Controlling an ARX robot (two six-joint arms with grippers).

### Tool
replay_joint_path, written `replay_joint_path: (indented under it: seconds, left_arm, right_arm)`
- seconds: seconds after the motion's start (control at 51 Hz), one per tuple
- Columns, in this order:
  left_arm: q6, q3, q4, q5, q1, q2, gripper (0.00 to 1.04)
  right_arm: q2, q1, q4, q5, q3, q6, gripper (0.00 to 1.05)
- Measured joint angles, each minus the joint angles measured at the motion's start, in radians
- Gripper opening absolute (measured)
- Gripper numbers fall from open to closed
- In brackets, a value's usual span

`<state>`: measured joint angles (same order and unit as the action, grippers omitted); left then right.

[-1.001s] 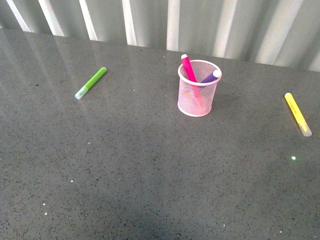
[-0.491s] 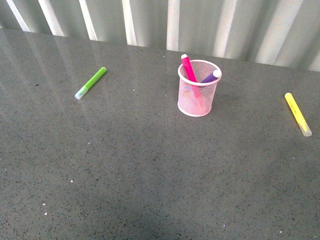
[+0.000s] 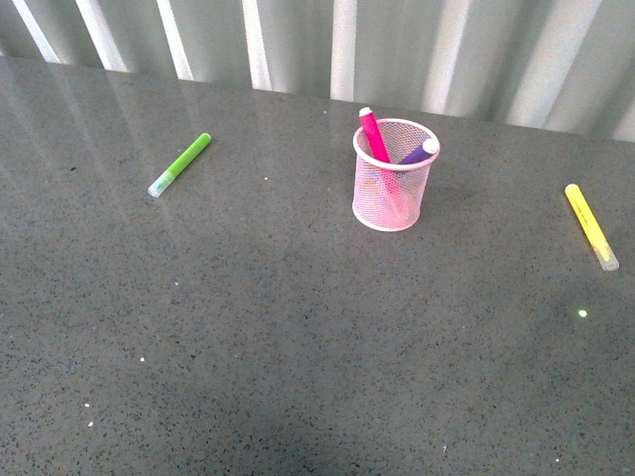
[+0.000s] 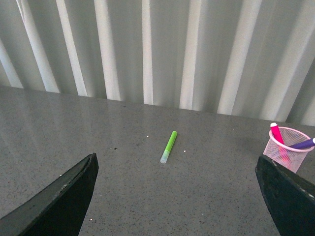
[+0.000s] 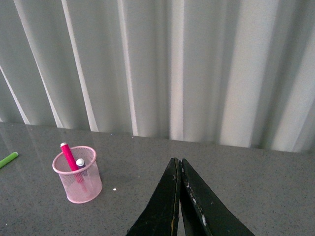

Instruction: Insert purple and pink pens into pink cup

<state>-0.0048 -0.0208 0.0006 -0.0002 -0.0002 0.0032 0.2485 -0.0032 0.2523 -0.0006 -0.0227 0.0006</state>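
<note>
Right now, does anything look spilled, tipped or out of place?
Nothing stands out. The pink cup stands upright with the pink pen and purple pen inside; the green pen and yellow pen lie apart.

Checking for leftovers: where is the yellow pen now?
In the front view, the yellow pen lies flat on the grey table at the far right, well apart from the pink wire-mesh cup.

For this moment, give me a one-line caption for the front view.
Pink pen and purple pen stand in the pink cup; green pen and yellow pen lie on the table.
</note>
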Motion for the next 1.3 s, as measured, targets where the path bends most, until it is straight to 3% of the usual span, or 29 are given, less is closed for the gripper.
replay_joint_path:
  seconds: [0.314,0.432,0.903,0.942,1.138,1.295]
  left_arm:
    - [0.0,0.0,0.0,0.0,0.0,0.0,0.98]
    - [0.0,0.0,0.0,0.0,0.0,0.0,0.98]
    - [0.0,0.0,0.0,0.0,0.0,-0.002,0.98]
    - [0.0,0.0,0.0,0.0,0.0,-0.002,0.98]
    - [0.0,0.0,0.0,0.0,0.0,-0.002,0.98]
    - [0.0,0.0,0.0,0.0,0.0,-0.002,0.98]
  right_arm:
    - [-0.08,0.0,-0.081,0.0,0.0,0.0,0.03]
    - [-0.206,0.0,-0.241,0.0,0.0,0.0,0.03]
    - [-0.244,0.0,-0.251,0.0,0.0,0.0,0.03]
    - [-0.244,0.0,-0.251,0.0,0.0,0.0,0.08]
    - [-0.244,0.0,-0.251,0.0,0.0,0.0,0.48]
    - [-0.244,0.0,-0.251,0.0,0.0,0.0,0.72]
